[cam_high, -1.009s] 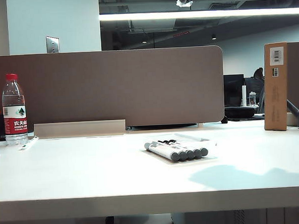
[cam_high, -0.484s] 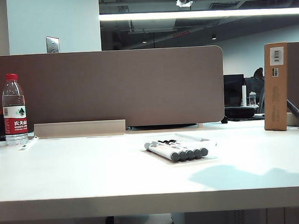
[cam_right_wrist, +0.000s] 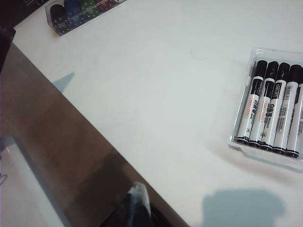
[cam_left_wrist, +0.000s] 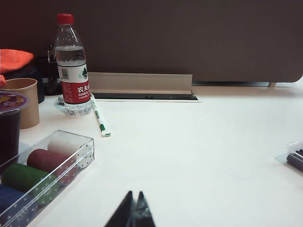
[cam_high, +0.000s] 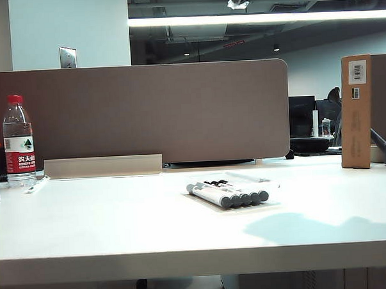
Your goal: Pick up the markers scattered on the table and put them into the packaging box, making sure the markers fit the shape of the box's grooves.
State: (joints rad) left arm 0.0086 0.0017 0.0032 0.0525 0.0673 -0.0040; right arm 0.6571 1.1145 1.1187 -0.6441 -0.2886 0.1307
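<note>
Exterior view: five white-barrelled, black-capped markers (cam_high: 228, 194) lie side by side in the clear shallow plastic packaging box (cam_high: 262, 180) on the white table (cam_high: 119, 224); no gripper shows, and packing appears complete. Left wrist view: the left gripper (cam_left_wrist: 134, 213), fingers together, sits low, box edge well off sideways. Right wrist view: the right gripper (cam_right_wrist: 137, 208), closed and empty, hangs off the table edge, markers well ahead; print partly readable; next, probably only retreat.

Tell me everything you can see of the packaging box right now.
The packaging box is a shallow rectangular tray of clear plastic with rounded corners and a raised rim. It lies flat on the white table, right of centre in the exterior view. Five markers lie in it side by side, parallel, black caps all at one end; its right side is cut off in the right wrist view. Nothing else touches it; neither tool is near it.
</note>
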